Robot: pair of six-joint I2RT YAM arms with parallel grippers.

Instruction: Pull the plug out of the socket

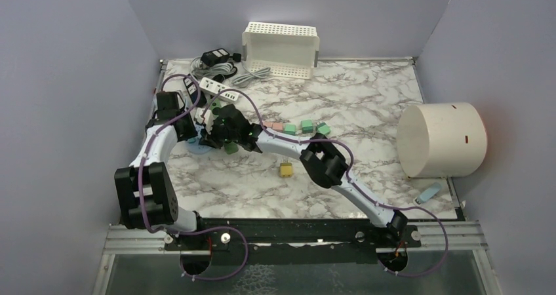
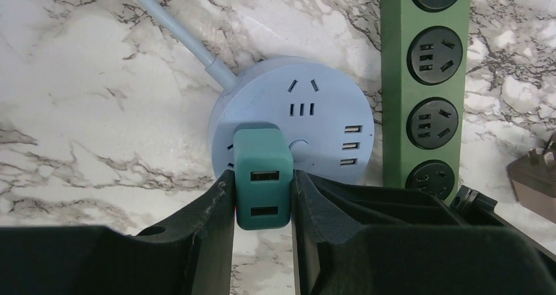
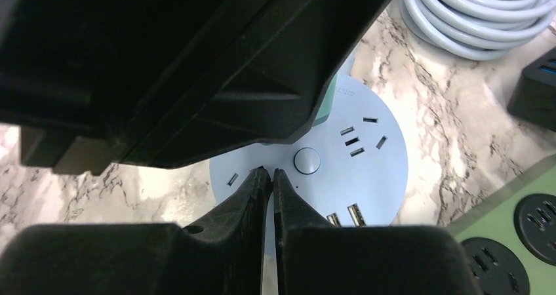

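A teal plug (image 2: pixel 262 152) with two USB slots stands in the round pale blue socket (image 2: pixel 315 111) on the marble table. My left gripper (image 2: pixel 263 185) is shut on the plug, one finger pressed flat against each of its sides. My right gripper (image 3: pixel 271 174) is shut with nothing between its fingers. Its tips rest on the socket's top face (image 3: pixel 367 177), beside the round button. In the right wrist view the left gripper's black body (image 3: pixel 197 59) hides the plug. From above, both grippers meet over the socket (image 1: pixel 198 146) at the table's left.
A green power strip (image 2: pixel 426 78) lies right beside the socket, with a brown plug (image 2: pixel 534 177) past it. A coiled white cable (image 3: pixel 478 19), a white power strip (image 1: pixel 219 90) and a white basket (image 1: pixel 280 49) sit behind. Small blocks (image 1: pixel 306 126), a yellow plug (image 1: pixel 286 170) and a white cylinder (image 1: pixel 442 139) lie to the right.
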